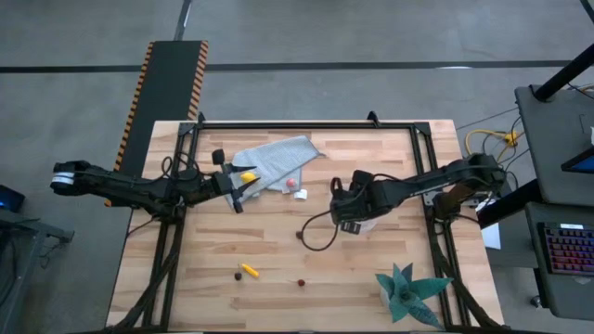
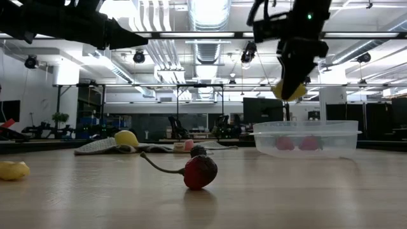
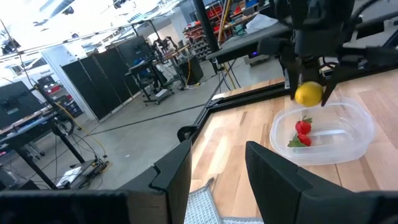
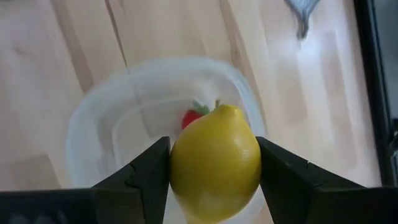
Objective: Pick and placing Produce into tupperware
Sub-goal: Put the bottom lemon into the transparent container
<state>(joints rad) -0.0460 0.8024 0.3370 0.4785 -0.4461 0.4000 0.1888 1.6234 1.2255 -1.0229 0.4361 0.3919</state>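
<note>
**benchwatcher:** So here's the layout, biggest stuff first. Wooden table (image 1: pixel 278 250) with a black frame, two dark arms reaching in from the sides. A grey-blue cloth (image 1: pixel 277 160) is crumpled near the far edge, and a teal spiky plant (image 1: pixel 408 292) sits at the near right corner. The clear tupperware (image 3: pixel 339 132) is right of centre, mostly hidden under the right arm from above.

**gripnerd:** What's the right gripper doing?

**benchwatcher:** The right gripper (image 4: pixel 214 163) hangs directly over the tupperware with a yellow lemon (image 4: pixel 216 160) pinched between its two fingers, one on each side. In the low view the lemon is clearly above the rim, not touching it. Inside the container there are red strawberries (image 3: pixel 303 130) lying on the bottom.

**gripnerd:** And the left?

**benchwatcher:** The left gripper (image 3: pixel 217 171) is over the edge of the cloth, jaws parted with nothing between them. There's another lemon (image 1: pixel 247 175) on the cloth just beside it.

**gripnerd:** Anything loose on the table?

**benchwatcher:** Yep. A strawberry (image 1: pixel 290 183) and a small white block (image 1: pixel 300 194) by the cloth's edge, an orange-yellow piece (image 1: pixel 250 271) with a dark brown bit (image 1: pixel 238 276) touching it near the front, and a red cherry (image 2: pixel 200 172) with a curved stem off on its own.
</note>
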